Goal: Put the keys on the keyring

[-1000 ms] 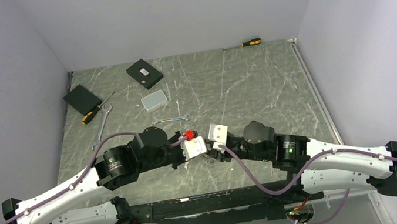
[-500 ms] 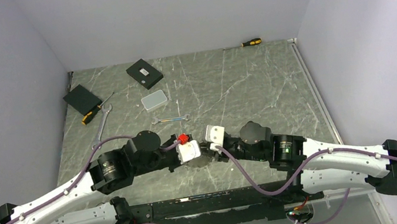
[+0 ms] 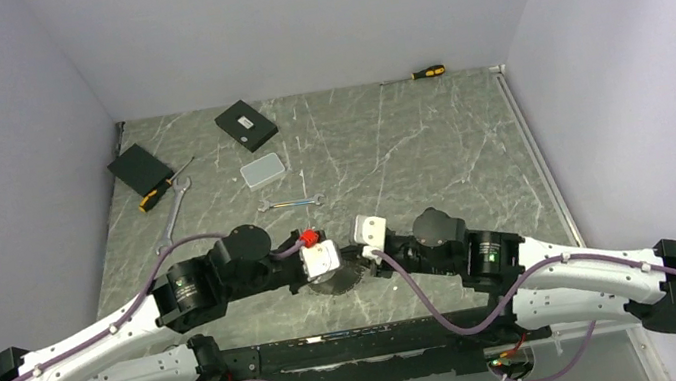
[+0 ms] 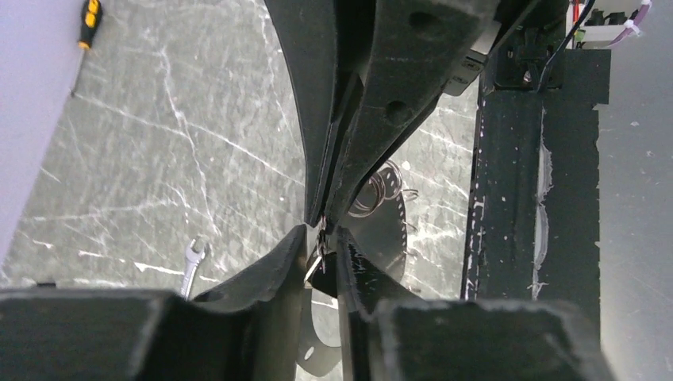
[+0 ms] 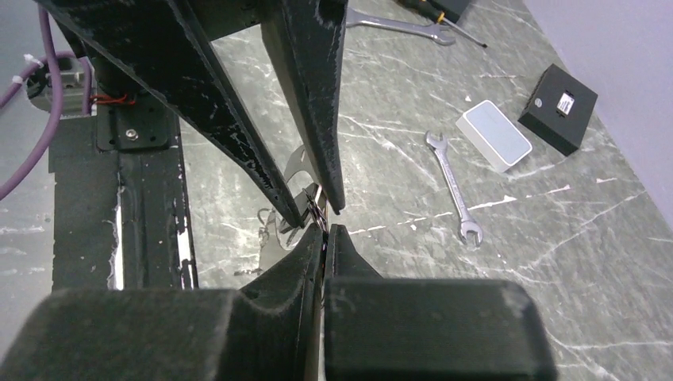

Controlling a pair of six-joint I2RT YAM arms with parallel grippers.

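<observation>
Both grippers meet well above the near middle of the table. My left gripper point(image 3: 340, 263) point(image 4: 321, 248) has its fingers closed to a narrow gap on a key point(image 4: 336, 274) with a black head and a short silver blade. My right gripper point(image 3: 356, 256) point(image 5: 324, 230) is shut on the thin silvery keyring point(image 5: 315, 206). Its tips touch the left fingertips. In the left wrist view, wire loops of the keyring point(image 4: 386, 182) hang beside the right fingers. In the top view the ring is hidden by the grippers.
A small wrench point(image 3: 292, 202) lies just beyond the grippers, with a pale box point(image 3: 263, 170) behind it. A large wrench point(image 3: 171, 215), a screwdriver point(image 3: 162, 188) and two black boxes point(image 3: 139, 168) point(image 3: 245, 125) sit at the back left. Another screwdriver point(image 3: 428, 72) lies at the back wall.
Both grippers, still tip to tip, have shifted a little to the left and toward the near edge over the last second. They have barely moved in the last half second.
</observation>
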